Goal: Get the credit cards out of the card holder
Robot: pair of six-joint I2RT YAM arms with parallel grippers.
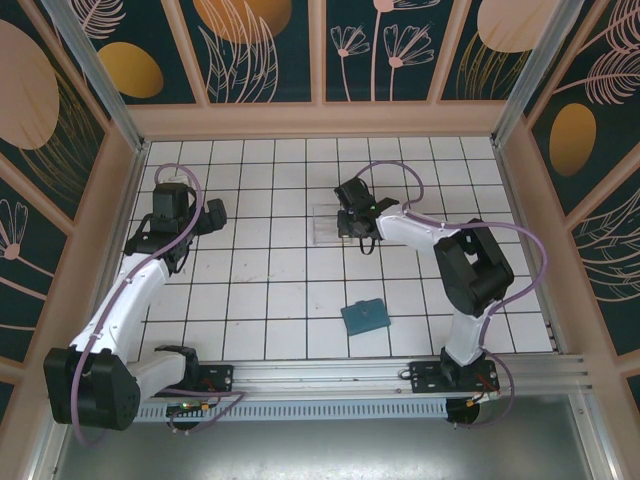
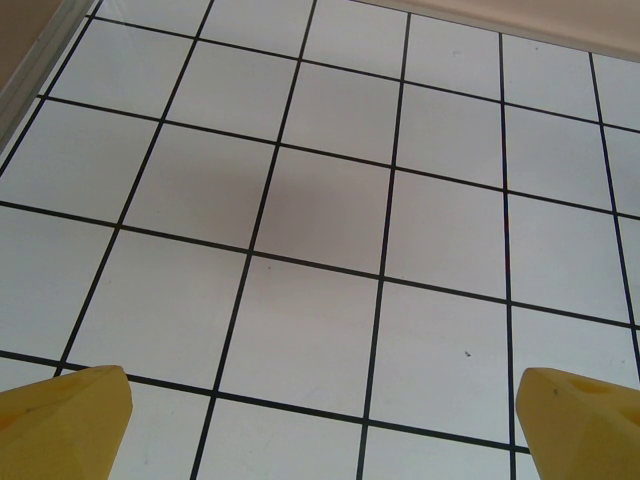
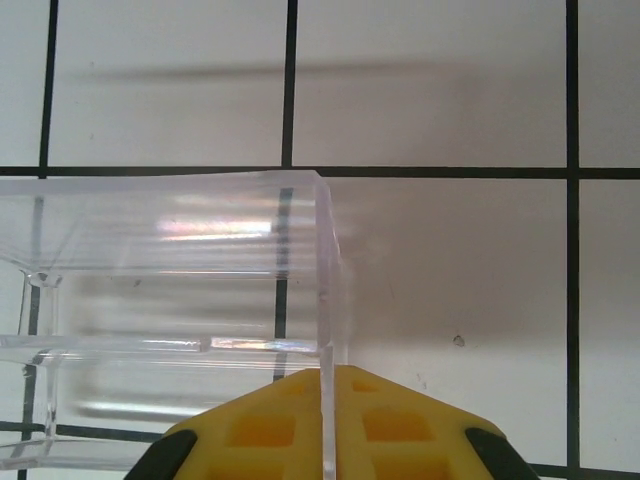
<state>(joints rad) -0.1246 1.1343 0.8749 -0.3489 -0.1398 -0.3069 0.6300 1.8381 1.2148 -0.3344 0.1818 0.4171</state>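
On the table (image 1: pixel 270 300), the left gripper (image 2: pixel 320 405) hangs wide open over bare tiles near the left edge, seemingly idle. The right gripper (image 3: pixel 330 378) is closed narrow on the box (image 3: pixel 170 250) wall, far middle. The holder (image 1: pixel 365 316) waits untouched near the near edge.

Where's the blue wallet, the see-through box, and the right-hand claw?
card holder (image 1: pixel 365 317), top view, middle of its teal cover.
clear box (image 3: pixel 180 215), right wrist view, its transparent wall.
right gripper (image 3: pixel 328 405), right wrist view, between its yellow fingertips.
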